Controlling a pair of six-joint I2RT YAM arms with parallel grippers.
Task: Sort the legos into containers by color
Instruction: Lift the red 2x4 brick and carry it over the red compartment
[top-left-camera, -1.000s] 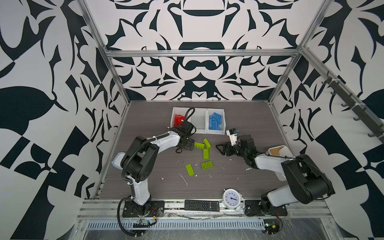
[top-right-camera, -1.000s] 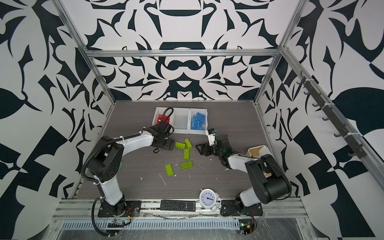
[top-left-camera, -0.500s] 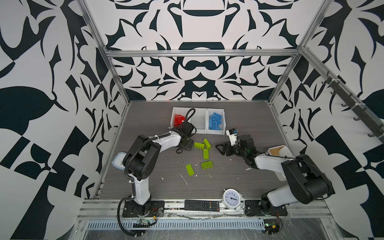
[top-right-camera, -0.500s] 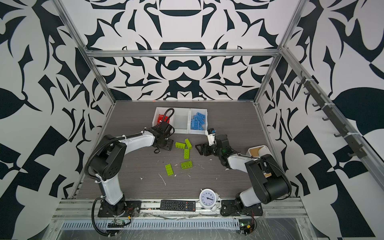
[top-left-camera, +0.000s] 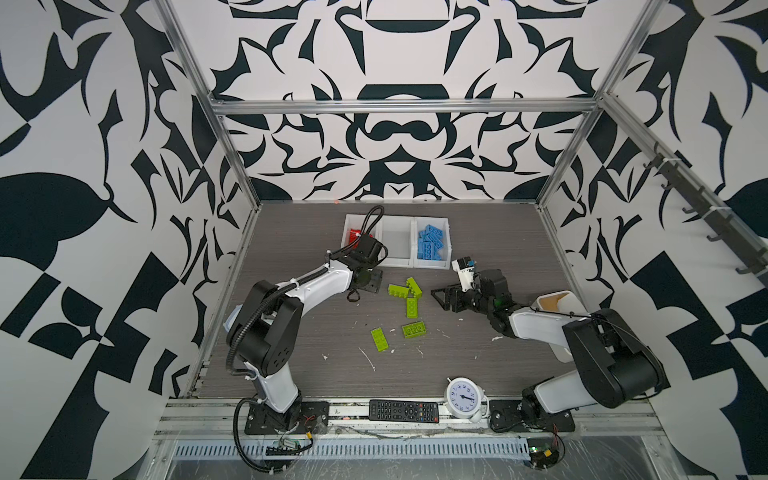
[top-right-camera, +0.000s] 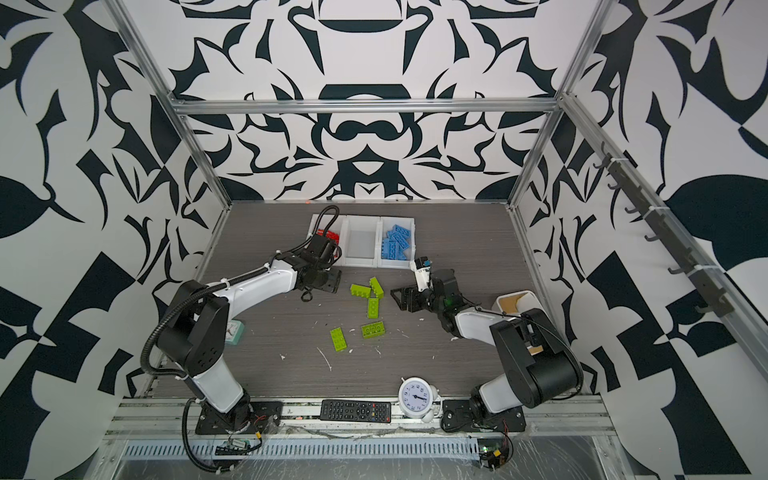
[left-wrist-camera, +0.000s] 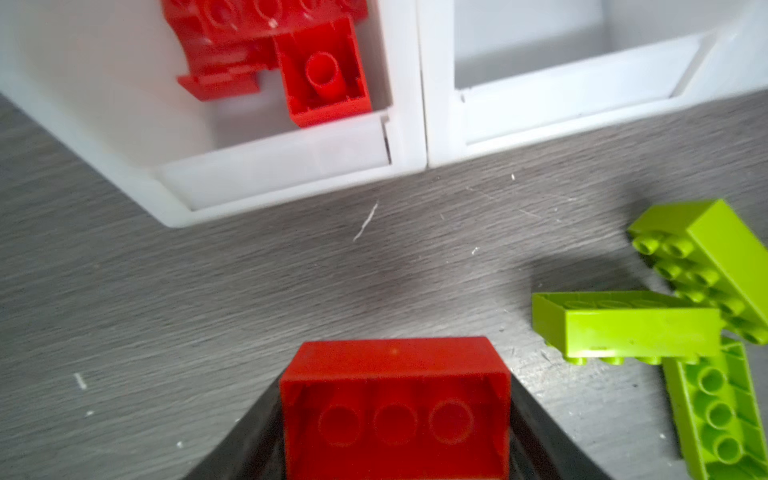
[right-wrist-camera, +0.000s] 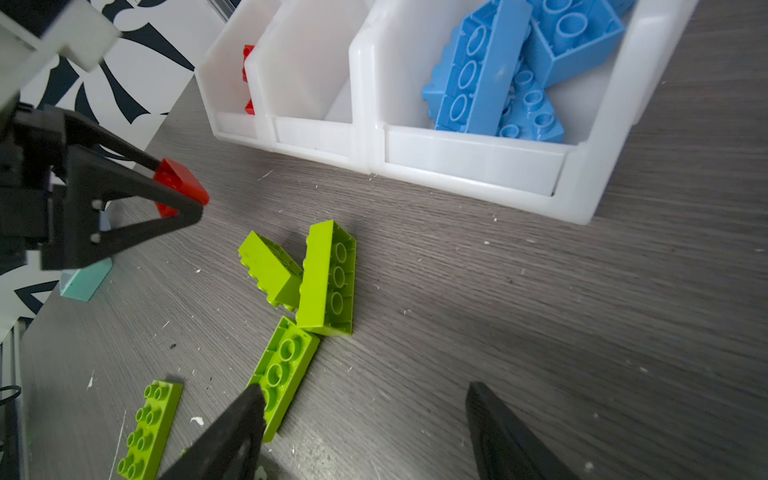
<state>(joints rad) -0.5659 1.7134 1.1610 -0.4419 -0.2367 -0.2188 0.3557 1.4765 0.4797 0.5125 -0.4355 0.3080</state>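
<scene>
In both top views a grey wood-grain table (top-left-camera: 498, 249) is seen, enclosed by walls (top-left-camera: 395, 137) patterned in black and white and scattered with white flecks (top-left-camera: 368, 359). The left arm is stretched forward and low, with the left gripper (top-left-camera: 369, 284) set just short of the containers (top-left-camera: 397, 262). Its load is hidden under the wrist. The right arm is folded low, and the right gripper (top-left-camera: 443, 297) is pointed at the lime bricks (top-left-camera: 411, 308) lying between the two tools. Blue bricks (top-left-camera: 433, 245) are heaped in the bin beyond the right gripper.

In the left wrist view a red brick (left-wrist-camera: 395, 409) is clamped between the black fingers (left-wrist-camera: 245, 444), hollow side to the camera and cut off by the frame edge. Ahead of it, past bare table, more red pieces (left-wrist-camera: 320, 70) are seen in the end bin (left-wrist-camera: 291, 174), blurred and partly cropped.

In the right wrist view the jaws are held wide apart above the table. One fingertip overlaps one of the lime bricks, and contact cannot be judged. The red brick is seen gripped in the opposite tool.
</scene>
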